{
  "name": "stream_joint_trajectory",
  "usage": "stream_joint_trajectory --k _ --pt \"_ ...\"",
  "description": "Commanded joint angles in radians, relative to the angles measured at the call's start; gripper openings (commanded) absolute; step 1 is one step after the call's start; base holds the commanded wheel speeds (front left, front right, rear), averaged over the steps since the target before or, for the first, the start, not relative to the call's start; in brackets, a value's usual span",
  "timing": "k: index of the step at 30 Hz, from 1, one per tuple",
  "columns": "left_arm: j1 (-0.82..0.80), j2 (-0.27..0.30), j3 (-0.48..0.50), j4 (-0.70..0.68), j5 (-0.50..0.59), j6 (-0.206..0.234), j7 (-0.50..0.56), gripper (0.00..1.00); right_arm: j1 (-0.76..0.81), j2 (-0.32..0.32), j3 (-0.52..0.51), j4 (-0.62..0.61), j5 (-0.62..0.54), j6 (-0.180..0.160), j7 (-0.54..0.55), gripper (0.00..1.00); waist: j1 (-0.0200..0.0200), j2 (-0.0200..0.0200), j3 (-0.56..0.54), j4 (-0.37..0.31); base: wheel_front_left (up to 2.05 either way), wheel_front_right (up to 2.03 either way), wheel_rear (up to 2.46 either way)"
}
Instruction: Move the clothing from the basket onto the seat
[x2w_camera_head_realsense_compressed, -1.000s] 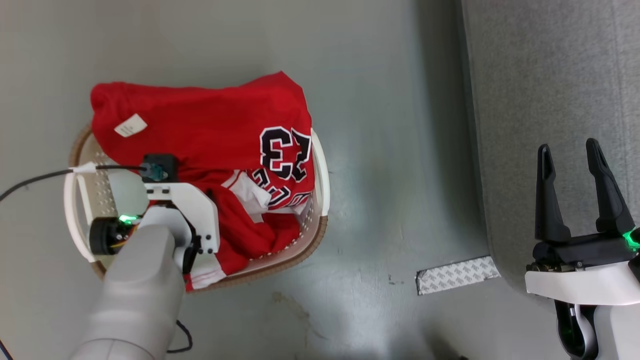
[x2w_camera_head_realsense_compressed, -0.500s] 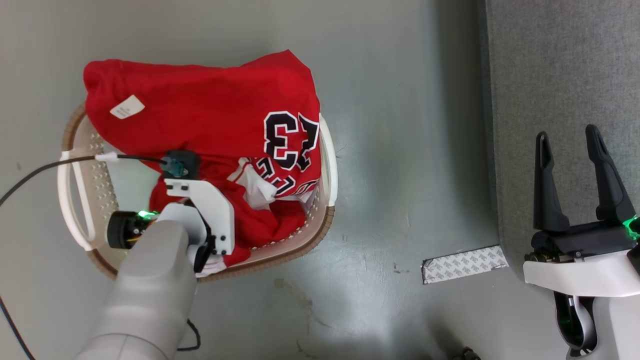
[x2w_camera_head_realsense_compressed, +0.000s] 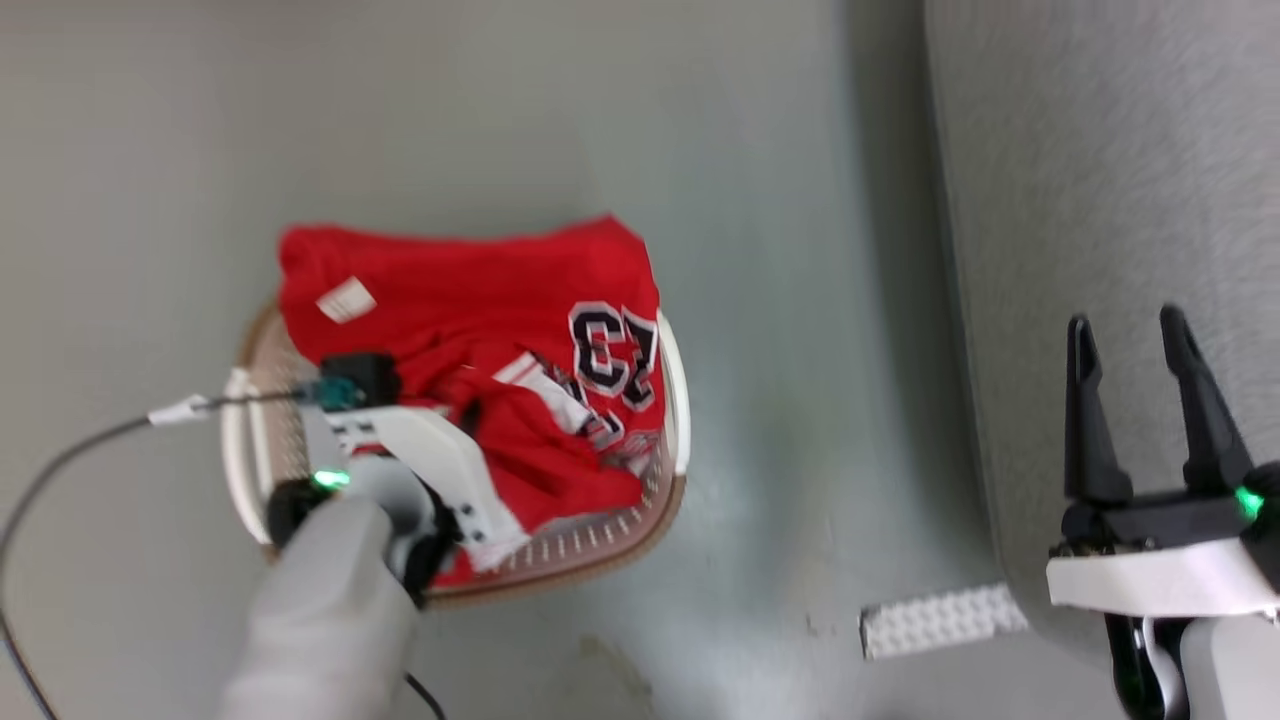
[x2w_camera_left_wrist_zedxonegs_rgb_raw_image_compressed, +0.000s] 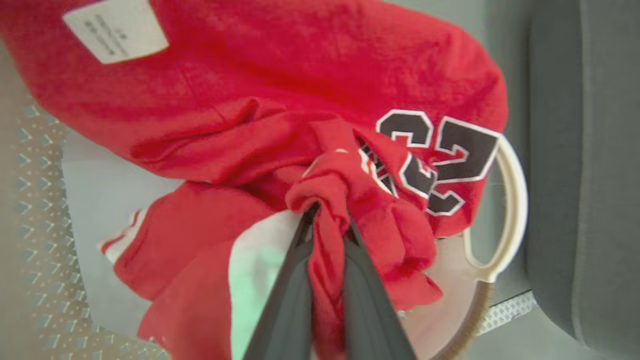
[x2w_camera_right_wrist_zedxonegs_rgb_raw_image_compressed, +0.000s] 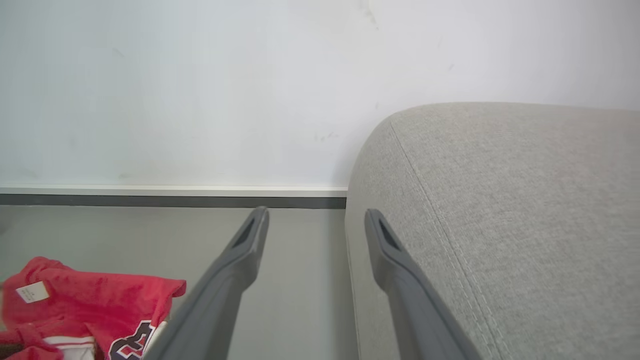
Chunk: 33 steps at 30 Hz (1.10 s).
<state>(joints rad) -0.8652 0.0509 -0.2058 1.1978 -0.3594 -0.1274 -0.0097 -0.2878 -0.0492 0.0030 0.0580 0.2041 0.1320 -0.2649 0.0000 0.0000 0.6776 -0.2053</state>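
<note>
Grasp step: my left gripper (x2w_camera_left_wrist_zedxonegs_rgb_raw_image_compressed: 327, 220) is clamped on a fold of the jersey (x2w_camera_left_wrist_zedxonegs_rgb_raw_image_compressed: 300, 75) in the basket (x2w_camera_left_wrist_zedxonegs_rgb_raw_image_compressed: 517, 200); my right gripper (x2w_camera_head_realsense_compressed: 1125, 330) stands wide, empty. The next move calls for a lift clear of the basket, toward the seat (x2w_camera_head_realsense_compressed: 1100, 150).

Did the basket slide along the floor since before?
No. The basket sits about as far left of the tape strip as before; the head camera moved, not the basket.
</note>
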Motion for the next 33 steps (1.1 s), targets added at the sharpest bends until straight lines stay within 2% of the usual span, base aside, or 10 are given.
stream_joint_trajectory --k 1,8,21,26,33 --pt "0.050 0.001 -0.047 -0.052 -0.069 -0.003 0.004 0.00 0.029 -0.003 -0.007 0.011 0.003 -0.002 0.001 1.00 0.0000 0.0000 -0.119 0.030 0.00 0.00 0.00" --pt "0.165 0.002 -0.165 -0.203 -0.226 -0.003 -0.042 0.00 0.116 -0.003 -0.041 0.039 -0.013 -0.002 0.001 1.00 0.0000 0.0000 -0.296 0.086 0.00 0.00 0.00" --pt "0.329 0.024 -0.191 -0.345 -0.277 0.003 -0.107 0.00 0.252 -0.002 -0.099 0.053 -0.049 -0.002 0.001 1.00 0.0000 0.0000 -0.528 0.149 0.00 0.00 0.00" --pt "0.395 0.047 -0.183 -0.441 -0.283 0.029 -0.109 0.00 0.287 -0.002 -0.106 0.055 -0.060 -0.002 0.001 1.00 0.0000 0.0000 -0.585 0.169 0.00 0.00 0.00" --pt "0.487 0.084 -0.174 -0.625 -0.281 0.090 -0.091 0.00 0.321 -0.002 -0.092 0.062 -0.053 -0.002 0.001 1.00 0.0000 0.0000 -0.638 0.186 0.00 0.00 0.00"
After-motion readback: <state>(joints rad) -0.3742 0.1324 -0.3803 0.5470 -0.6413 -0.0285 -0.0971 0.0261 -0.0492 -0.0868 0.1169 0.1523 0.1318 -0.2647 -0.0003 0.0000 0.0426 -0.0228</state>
